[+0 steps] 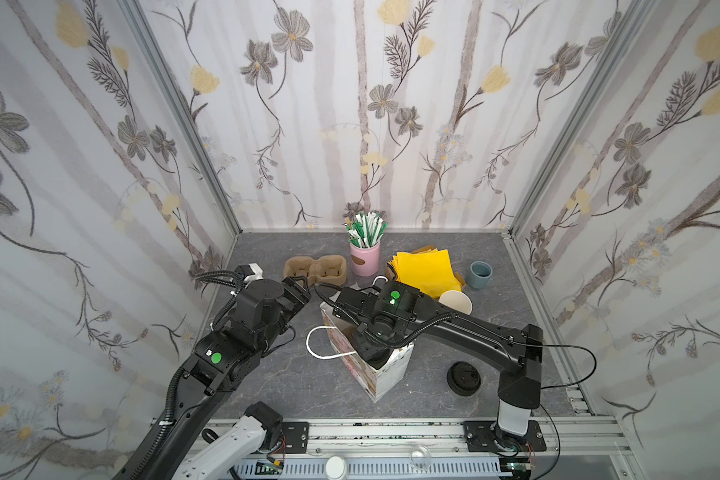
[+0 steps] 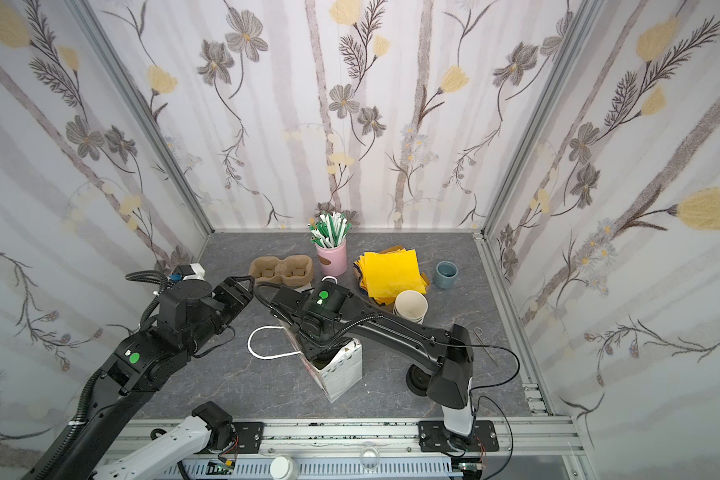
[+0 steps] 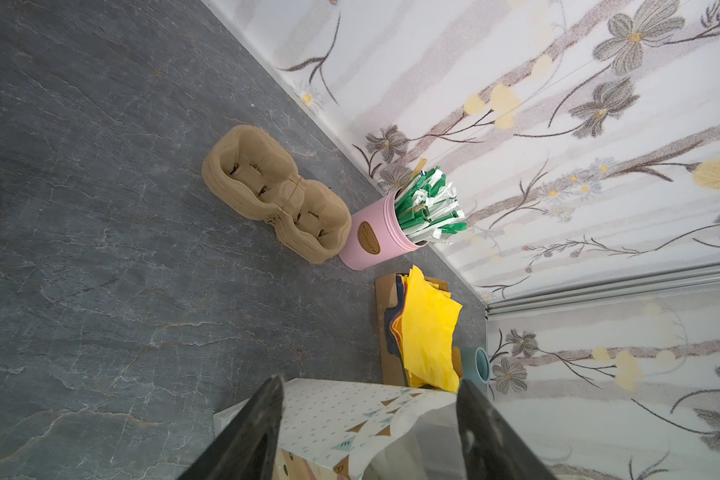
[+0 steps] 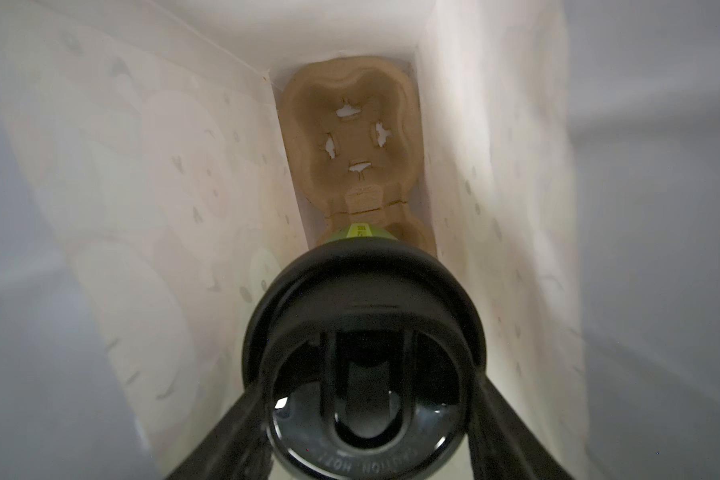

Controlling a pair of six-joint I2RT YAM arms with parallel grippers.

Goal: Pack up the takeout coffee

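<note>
Right wrist view alone is showing inside the paper bag [image 4: 142,174]: the takeout coffee [image 4: 364,316] is being clamped by the right gripper [image 4: 366,386] above a cup carrier [image 4: 352,124]; the jaws of the left gripper [image 3: 368,380] are being held apart.

Pink straw canister [image 1: 364,259] stands between brown cup carriers [image 1: 314,270], perhaps touching them, and yellow napkins [image 1: 425,268].

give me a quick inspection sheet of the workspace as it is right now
surface: grey stone-look table, no spills seen
job's things: takeout coffee, lidded, inside the paper bag over a cup carrier at its bottom
clutter: spare carriers, straw pot, yellow napkins, blue-grey cup, cup stack, lid pile
grippers: right end effector shut on the takeout coffee at its lid; left end effector open near the bag's rim
cables: black conduit along both arms
surroundings: floral walls, aluminium rail in front
</note>
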